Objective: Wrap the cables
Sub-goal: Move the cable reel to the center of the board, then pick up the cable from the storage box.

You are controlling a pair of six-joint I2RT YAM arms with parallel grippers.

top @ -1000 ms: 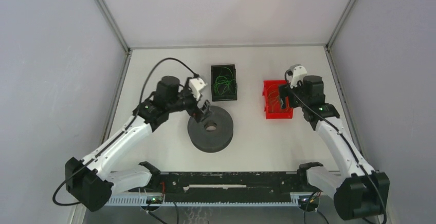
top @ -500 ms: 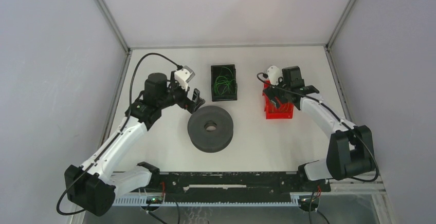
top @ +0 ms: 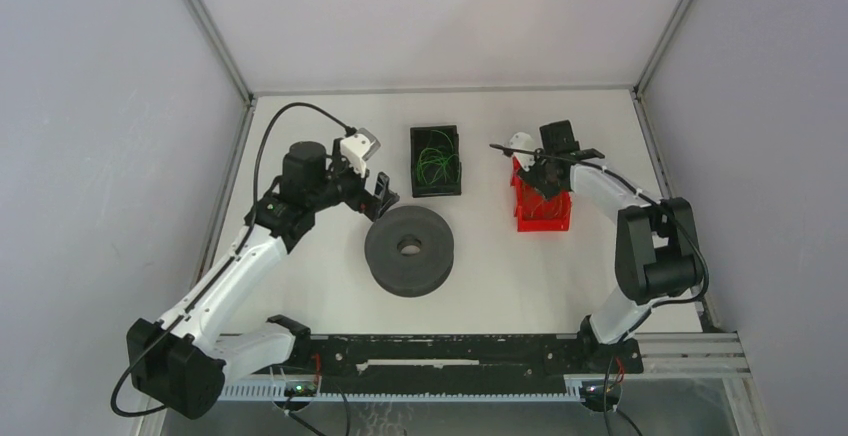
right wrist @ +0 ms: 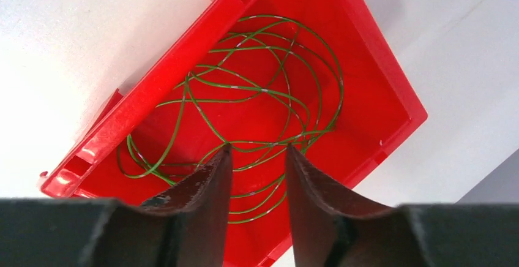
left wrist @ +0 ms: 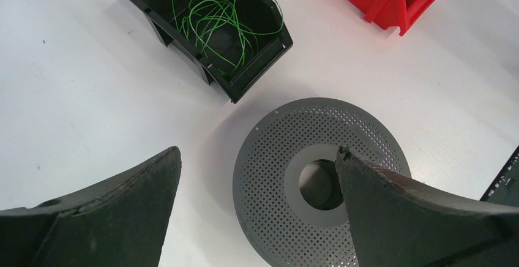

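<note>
Left hand hovers spread wide above the grey perforated spool on the white table. Right hand, fingers narrowly parted, hangs over the red bin of loose green cable, apparently gripping nothing. More wire lies tangled in the black bin.

A white table stands enclosed by pale grey walls that meet at slanting metal struts, with a long black rail running along its near edge beside a white slotted duct.
</note>
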